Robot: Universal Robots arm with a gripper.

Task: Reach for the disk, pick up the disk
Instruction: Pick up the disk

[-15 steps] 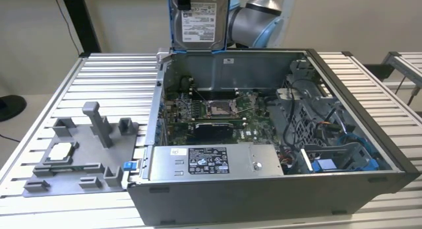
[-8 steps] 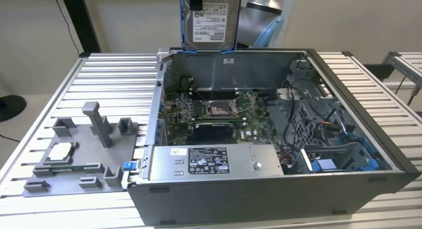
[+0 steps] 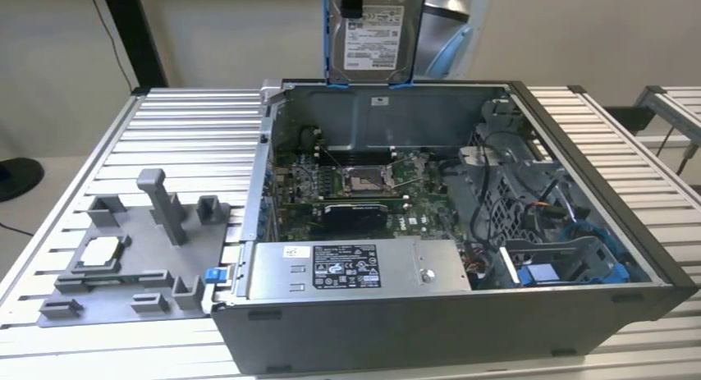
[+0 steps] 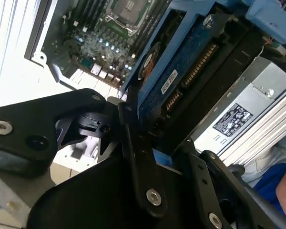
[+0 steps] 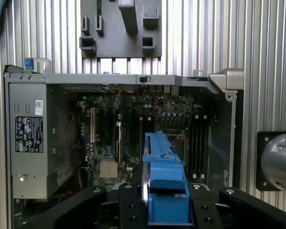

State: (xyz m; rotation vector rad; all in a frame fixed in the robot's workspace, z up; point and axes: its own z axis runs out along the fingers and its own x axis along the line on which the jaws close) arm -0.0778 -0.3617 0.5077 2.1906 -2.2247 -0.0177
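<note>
Between your fingers (image 5: 129, 208), clamped tight on it, one disk (image 3: 373, 37) hangs upright over the one open computer case (image 3: 438, 327), well apart from its walls.

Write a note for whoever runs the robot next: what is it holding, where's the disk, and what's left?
Gripper: shut on the disk, its black fingers on either side of the blue bracket.
Disk: held upright in the air above the open computer case, out of its bay.
Done: the reach and the pick-up.
Left: nothing of this job.
Also there: a grey tray on the table at the exterior view's left.
</note>
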